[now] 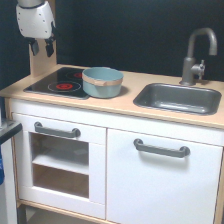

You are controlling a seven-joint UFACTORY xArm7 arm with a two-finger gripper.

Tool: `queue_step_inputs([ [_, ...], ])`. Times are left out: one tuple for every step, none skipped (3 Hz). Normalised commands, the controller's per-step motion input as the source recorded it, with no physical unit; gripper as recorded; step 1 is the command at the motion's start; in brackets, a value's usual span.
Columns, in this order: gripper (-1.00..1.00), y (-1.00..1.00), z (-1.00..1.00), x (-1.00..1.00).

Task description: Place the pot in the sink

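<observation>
The light-blue pot [102,82] with a tan band round its side stands upright on the counter, overlapping the right edge of the black stovetop [56,83]. On the exterior view's right, the dark grey sink [178,98] is sunk into the counter, with a curved grey faucet [198,54] behind it. My gripper [42,48] hangs at the upper left, well above the stovetop and left of the pot. Its two dark fingers point down, slightly apart, with nothing between them.
The toy kitchen has a light wooden countertop [120,102], white cabinet doors with grey handles [161,148], and an oven window at lower left. A wooden upright post [42,62] stands behind the stovetop. The back wall is dark.
</observation>
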Motion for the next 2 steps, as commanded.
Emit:
queue_step_inputs([
  [1.00,-0.12,-0.04,0.48],
  [1.00,-0.06,-0.03,0.77],
])
